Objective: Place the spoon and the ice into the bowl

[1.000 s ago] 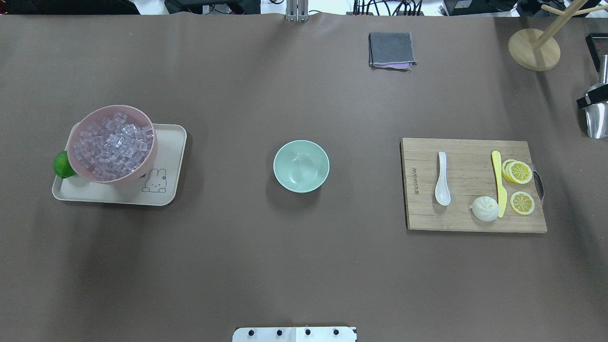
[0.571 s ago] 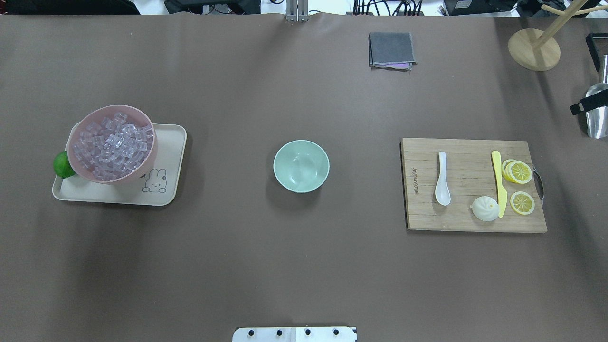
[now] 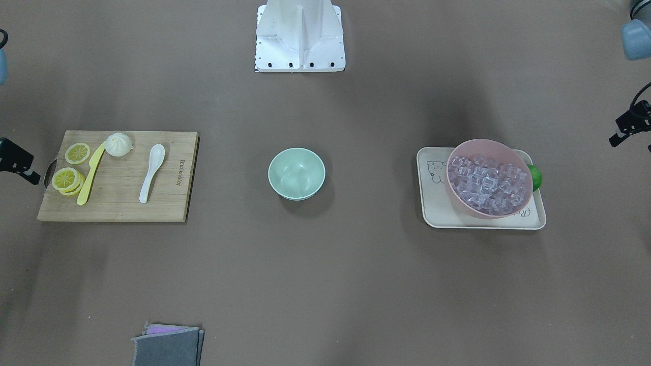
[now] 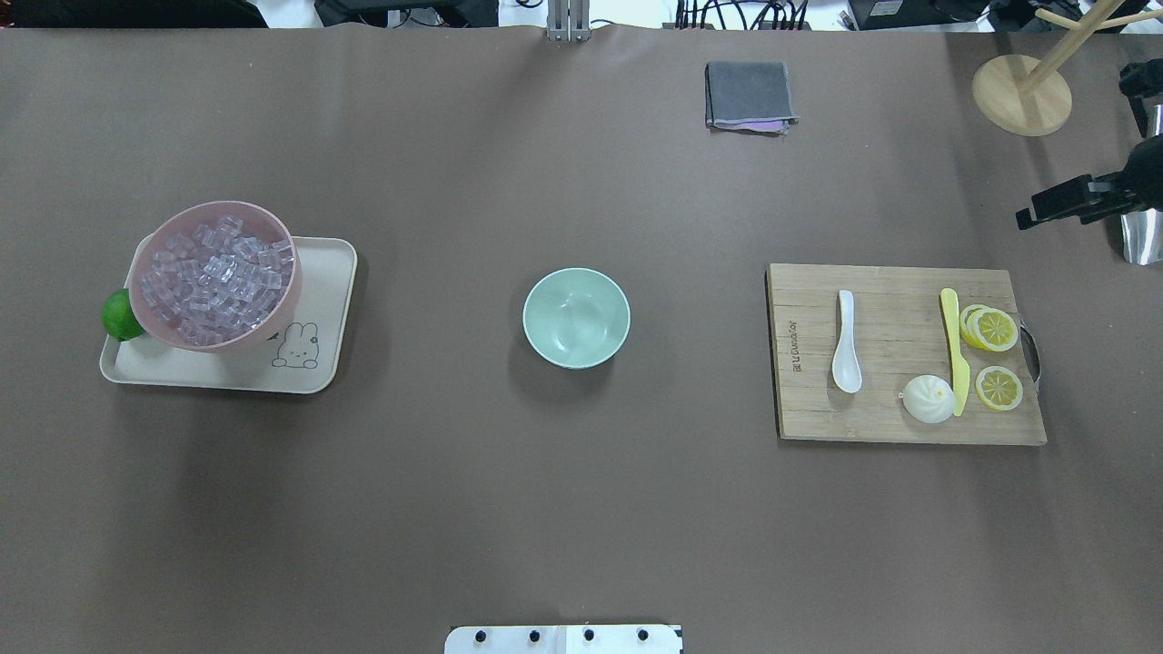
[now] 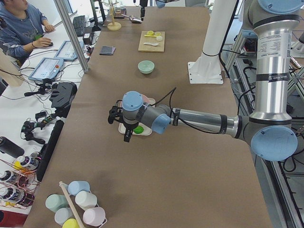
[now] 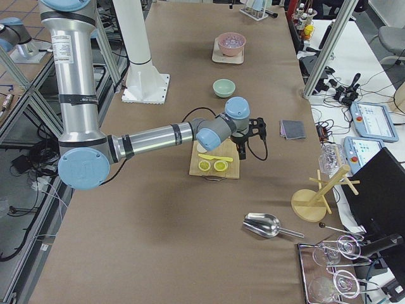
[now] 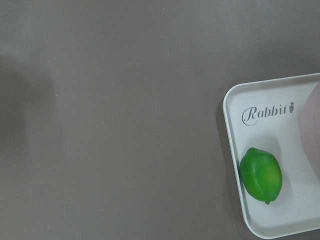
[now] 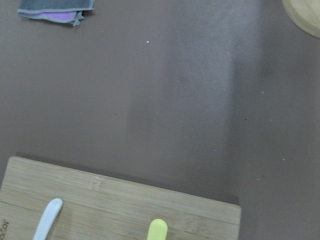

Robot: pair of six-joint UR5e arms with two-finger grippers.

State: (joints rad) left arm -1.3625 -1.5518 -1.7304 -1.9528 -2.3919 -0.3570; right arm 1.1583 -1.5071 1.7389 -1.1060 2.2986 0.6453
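The spoon (image 4: 846,343) lay flat on the bamboo cutting board (image 4: 890,413), scoop towards the robot, apart from the yellow knife (image 4: 953,350). White and glossy, it was probably stiff, light and slippery, best pinched across the narrow handle. The ice (image 4: 214,279), clear small cubes heaped in the pink bowl (image 4: 218,205) on a cream tray (image 4: 323,363), looked slick and hard; a top cube taken by its flat faces seemed safest. The mint-green bowl (image 4: 576,317) sat empty mid-worktop. The right hand (image 4: 1045,207) hovered beyond the board, the left hand (image 3: 623,133) beside the tray; their fingers were wide apart.
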